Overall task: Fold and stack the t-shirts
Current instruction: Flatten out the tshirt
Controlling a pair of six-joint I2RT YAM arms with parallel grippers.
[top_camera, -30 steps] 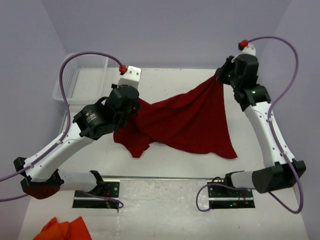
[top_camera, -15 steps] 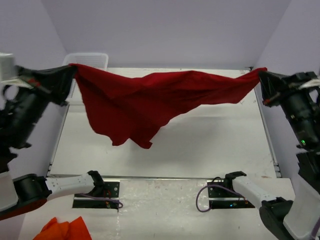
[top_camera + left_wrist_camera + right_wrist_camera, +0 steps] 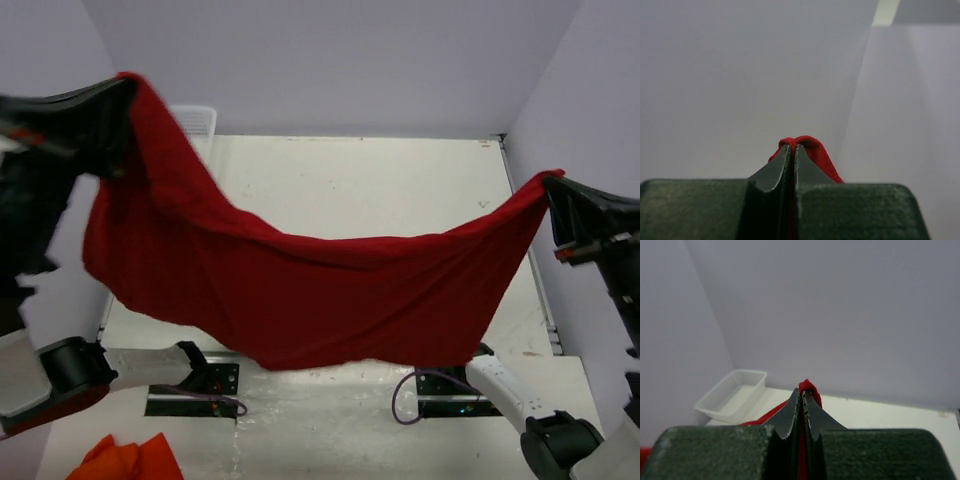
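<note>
A dark red t-shirt [image 3: 300,300] hangs spread in the air between both arms, sagging in the middle well above the table. My left gripper [image 3: 128,84] is raised high at the upper left, shut on one edge of the t-shirt [image 3: 812,152]. My right gripper [image 3: 550,183] is at the right, lower than the left one, shut on the opposite edge of the t-shirt [image 3: 809,386]. In each wrist view a small fold of red cloth pokes out past the closed fingertips. The lower hem hangs near the arm bases.
A white plastic basket [image 3: 198,120] stands at the table's back left corner, mostly hidden behind the cloth; it also shows in the right wrist view [image 3: 735,395]. An orange cloth [image 3: 125,460] lies off the table's near left. The white table [image 3: 400,190] is walled on three sides.
Both arms swung up and apart, lifting the t-shirt off the table. It was pulled taut at the back, and now hangs lower and nearer, with the left end higher.
</note>
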